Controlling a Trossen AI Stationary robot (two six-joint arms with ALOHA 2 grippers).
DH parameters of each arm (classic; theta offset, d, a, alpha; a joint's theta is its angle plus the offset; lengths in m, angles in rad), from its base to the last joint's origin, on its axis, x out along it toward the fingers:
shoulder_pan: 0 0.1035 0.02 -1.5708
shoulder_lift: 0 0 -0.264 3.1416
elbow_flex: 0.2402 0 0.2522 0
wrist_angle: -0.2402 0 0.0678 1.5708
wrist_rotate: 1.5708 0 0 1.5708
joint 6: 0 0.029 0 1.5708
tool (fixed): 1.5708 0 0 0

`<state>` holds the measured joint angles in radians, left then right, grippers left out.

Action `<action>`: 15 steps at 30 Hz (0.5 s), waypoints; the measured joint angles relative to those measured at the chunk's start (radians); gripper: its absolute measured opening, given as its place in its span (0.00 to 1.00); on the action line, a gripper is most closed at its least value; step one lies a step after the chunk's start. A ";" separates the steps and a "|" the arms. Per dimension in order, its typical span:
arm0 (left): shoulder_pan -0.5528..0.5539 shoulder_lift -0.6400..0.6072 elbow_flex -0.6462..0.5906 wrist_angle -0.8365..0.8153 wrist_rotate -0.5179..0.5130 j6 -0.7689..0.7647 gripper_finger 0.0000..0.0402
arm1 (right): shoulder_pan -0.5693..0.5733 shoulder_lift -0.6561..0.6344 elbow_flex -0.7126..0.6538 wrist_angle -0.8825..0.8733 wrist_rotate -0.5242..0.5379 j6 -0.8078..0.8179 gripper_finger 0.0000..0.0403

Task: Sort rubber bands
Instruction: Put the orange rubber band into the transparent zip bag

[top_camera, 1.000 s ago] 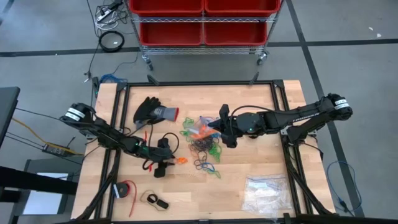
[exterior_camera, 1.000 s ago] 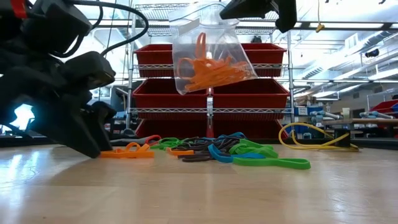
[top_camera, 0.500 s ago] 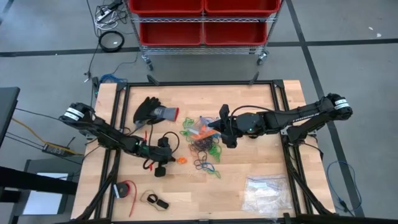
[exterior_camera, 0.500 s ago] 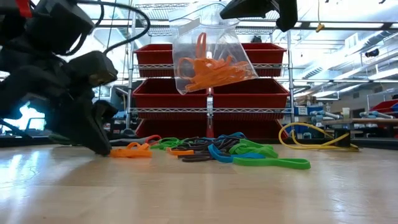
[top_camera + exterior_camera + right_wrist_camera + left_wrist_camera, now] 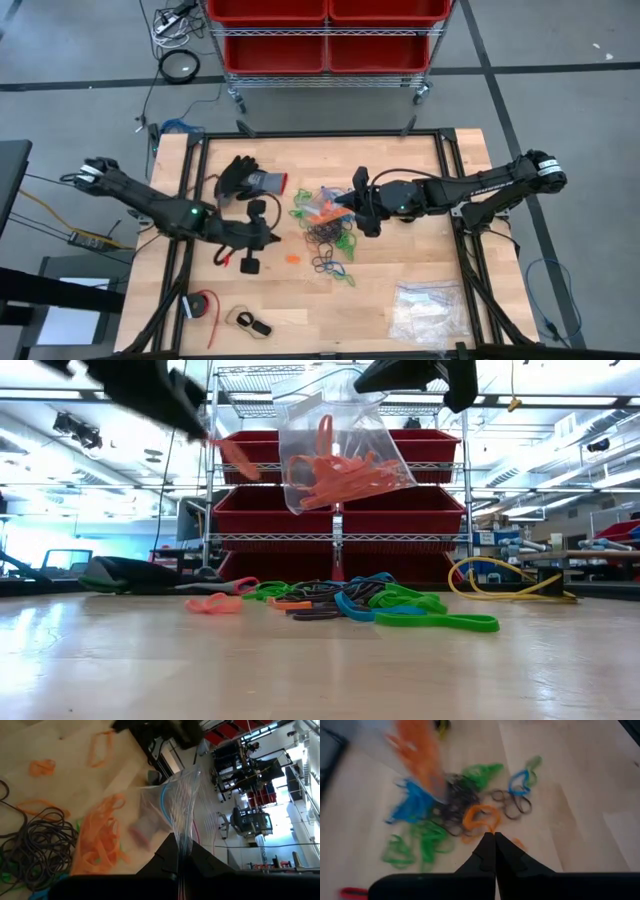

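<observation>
the left end effector [image 5: 205,428] hangs raised above the surface [image 5: 400,260], beside the pile of rubber bands [image 5: 325,228] on the glove's side, its fingers pressed together on one orange band [image 5: 238,458]. in the low view that band dangles from the tips, its long axis slanting downward toward the bag. the right end effector [image 5: 345,203] hovers high over the pile, clamped on the top edge of a clear plastic bag [image 5: 335,455]. the bag hangs with its mouth upward and already carries a bunch of orange bands, lying mostly crosswise in its lower part.

the step in hand looks like carrying a picked orange band to the bag. the next move would call for bringing the left tips over the bag's mouth, which seems narrow where it is gripped, and letting go only once the band is inside the rim.

the pile lies flat on the surface under the bag, a mix of green, blue, black and orange loops. one loose orange band [image 5: 293,260] lies just beside the pile, toward the left arm. a grey and black glove [image 5: 248,180] lies near the pile on the same side.
</observation>
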<state>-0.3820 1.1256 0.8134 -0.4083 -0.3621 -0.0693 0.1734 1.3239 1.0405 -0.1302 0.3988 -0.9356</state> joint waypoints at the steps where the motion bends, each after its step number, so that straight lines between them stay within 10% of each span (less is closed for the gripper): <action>1: -0.004 -0.010 0.022 -0.018 -0.019 0.015 0.00 | 0.000 0.000 0.000 0.000 0.000 0.000 0.00; 15: 0.115 0.024 0.286 0.093 -0.191 0.314 0.00 | 0.001 0.000 0.000 -0.006 0.000 0.018 0.00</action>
<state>-0.2667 1.1500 1.0994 -0.3157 -0.5536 0.2447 0.1745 1.3239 1.0405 -0.1363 0.3985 -0.9175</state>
